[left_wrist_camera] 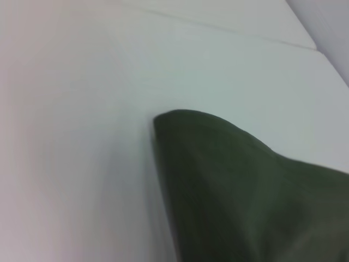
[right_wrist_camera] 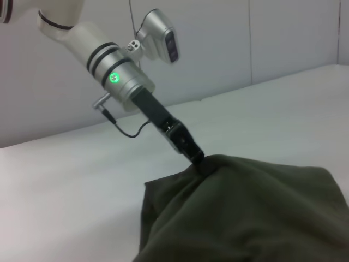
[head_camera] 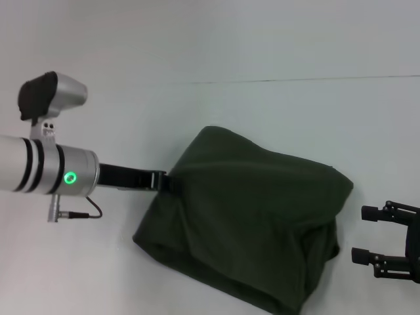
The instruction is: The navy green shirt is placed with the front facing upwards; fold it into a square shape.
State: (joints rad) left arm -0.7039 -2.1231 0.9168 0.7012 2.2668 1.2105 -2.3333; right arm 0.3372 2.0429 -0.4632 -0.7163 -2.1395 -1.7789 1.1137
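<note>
While left gripper [right_wrist_camera: 197,160] pinches navy green shirt [head_camera: 249,216] edge, lifted | right gripper [head_camera: 367,234] spread wide, beside cloth on white table [head_camera: 275,111]

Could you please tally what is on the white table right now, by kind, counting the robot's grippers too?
Shirts: 1, the navy green shirt, bunched and lifted at one edge.
Grippers: 2, the left gripper pinching the shirt's edge, and the right gripper open beside the shirt.
Tables: 1, the white table.
Total: 4

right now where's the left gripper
In the head view the left gripper is left of centre, shut on the navy green shirt's left edge; the right gripper waits open at far right.
</note>
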